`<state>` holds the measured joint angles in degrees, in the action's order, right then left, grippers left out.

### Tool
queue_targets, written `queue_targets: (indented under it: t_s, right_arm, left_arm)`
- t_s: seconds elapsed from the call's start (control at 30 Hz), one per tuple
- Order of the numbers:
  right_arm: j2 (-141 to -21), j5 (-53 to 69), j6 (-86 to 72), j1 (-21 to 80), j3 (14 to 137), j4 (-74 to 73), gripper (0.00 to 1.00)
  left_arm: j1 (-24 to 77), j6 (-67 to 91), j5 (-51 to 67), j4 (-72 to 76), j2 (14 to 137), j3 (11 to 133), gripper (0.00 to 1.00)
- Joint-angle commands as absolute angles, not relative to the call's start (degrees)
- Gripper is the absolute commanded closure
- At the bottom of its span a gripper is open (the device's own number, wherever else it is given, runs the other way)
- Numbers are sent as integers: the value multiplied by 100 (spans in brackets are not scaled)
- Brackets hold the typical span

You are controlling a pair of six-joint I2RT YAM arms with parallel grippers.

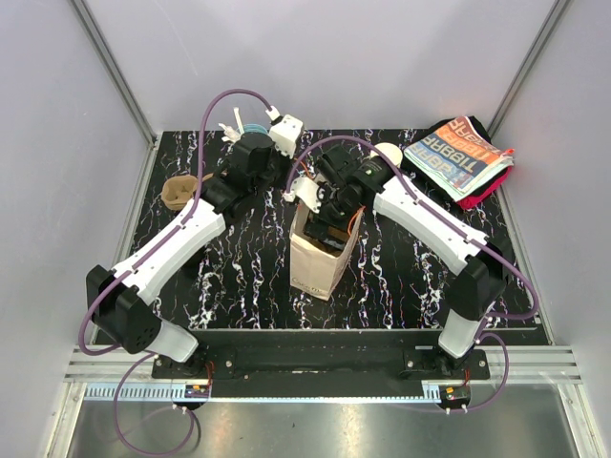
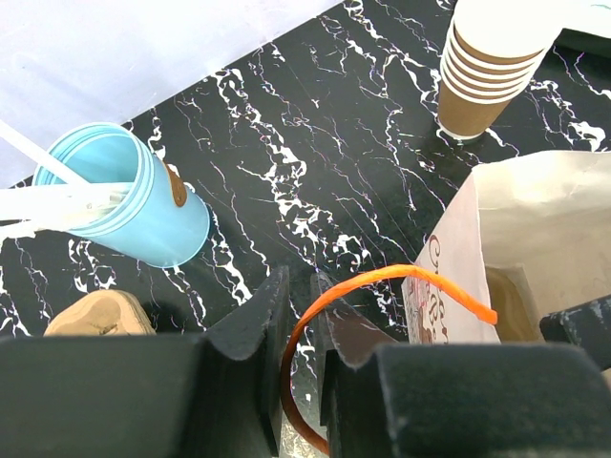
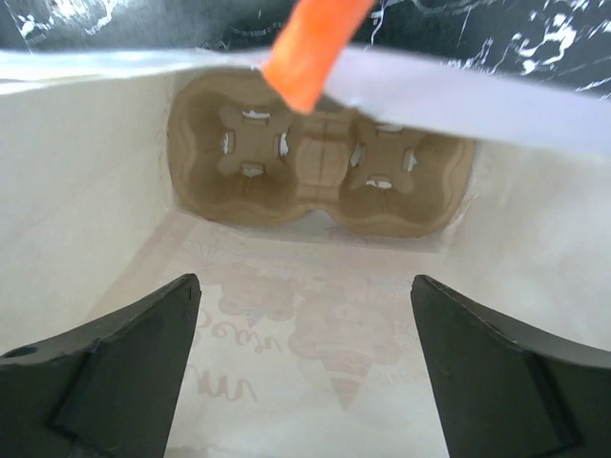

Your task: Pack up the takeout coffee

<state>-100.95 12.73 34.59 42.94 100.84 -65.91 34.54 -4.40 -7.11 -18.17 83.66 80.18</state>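
A whitish paper bag (image 1: 315, 267) stands mid-table with its mouth up. My left gripper (image 2: 298, 286) is shut on the bag's orange handle (image 2: 382, 279), just left of the bag (image 2: 535, 210). My right gripper (image 3: 305, 286) reaches down into the bag's mouth (image 1: 329, 215) and is open, with nothing between its fingers. At the bottom of the bag sits a tan pulp cup carrier (image 3: 320, 172) with empty slots. A second orange handle (image 3: 310, 48) crosses the top of the right wrist view. The takeout coffee is out of view.
A stack of nested brown cups (image 2: 487, 67) stands behind the bag. A light-blue cup with white utensils (image 2: 143, 205) is at the back left, with a tan pulp piece (image 1: 177, 194) beside it. A colourful folded packet (image 1: 458, 157) lies at the back right.
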Motion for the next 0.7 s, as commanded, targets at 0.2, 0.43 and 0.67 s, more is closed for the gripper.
queue_targets:
  t_s: [0.2,0.43,0.67]
  right_arm:
    - [-9713,1310,3516,4289,10985,-6864,0]
    - [-9615,1318,3480,4289,11355,-7049,0]
    - [-9457,1380,3480,4289,11619,-7224,0]
  left_arm:
    - [3454,-378,-624,-1512,8200,8086,81]
    - [3463,-395,-624,-1494,8183,8060,80]
    - [3454,-378,-615,-1477,8191,8060,80]
